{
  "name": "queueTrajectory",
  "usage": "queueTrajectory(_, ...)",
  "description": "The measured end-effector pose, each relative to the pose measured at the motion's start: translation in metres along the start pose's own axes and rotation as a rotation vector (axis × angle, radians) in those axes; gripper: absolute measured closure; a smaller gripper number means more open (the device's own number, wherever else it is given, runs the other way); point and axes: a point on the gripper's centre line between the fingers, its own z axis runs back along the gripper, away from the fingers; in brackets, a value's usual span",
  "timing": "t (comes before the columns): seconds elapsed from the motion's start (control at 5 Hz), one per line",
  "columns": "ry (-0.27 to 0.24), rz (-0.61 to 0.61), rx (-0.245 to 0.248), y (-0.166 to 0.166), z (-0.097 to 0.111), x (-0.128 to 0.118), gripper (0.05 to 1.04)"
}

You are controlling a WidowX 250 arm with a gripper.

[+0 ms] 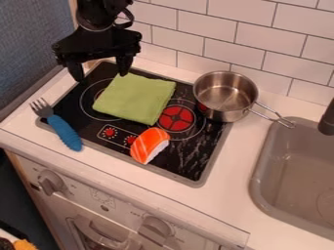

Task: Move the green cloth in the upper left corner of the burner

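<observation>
Camera view, end effector (101, 78) wide, green cloth (135, 99) partly hiding burner (91, 94), sink (259, 168) cut off

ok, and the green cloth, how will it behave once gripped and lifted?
The green cloth will probably be floppy: it lies flat with soft, slightly uneven edges, so expect the free end to droop. It looks folded, so it may open up if only the top layer is pinched. Likely light and not fragile, being thin fabric.

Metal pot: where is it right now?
In the camera view, the metal pot sits at the far right corner of the stovetop, right of the green cloth and left of the sink.
</observation>
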Motion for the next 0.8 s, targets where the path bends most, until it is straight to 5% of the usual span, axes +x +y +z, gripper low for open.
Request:
queueTrajectory(0.4, 0.097, -0.028, 0.012, -0.010, -0.013, -0.009, 0.083)
queueTrajectory(0.6, 0.144, -0.039, 0.072, -0.021, -0.025, -0.008, 0.083)
queueTrajectory(0.8, 0.211, -0.040, 0.080, -0.031, -0.043, -0.007, 0.083)
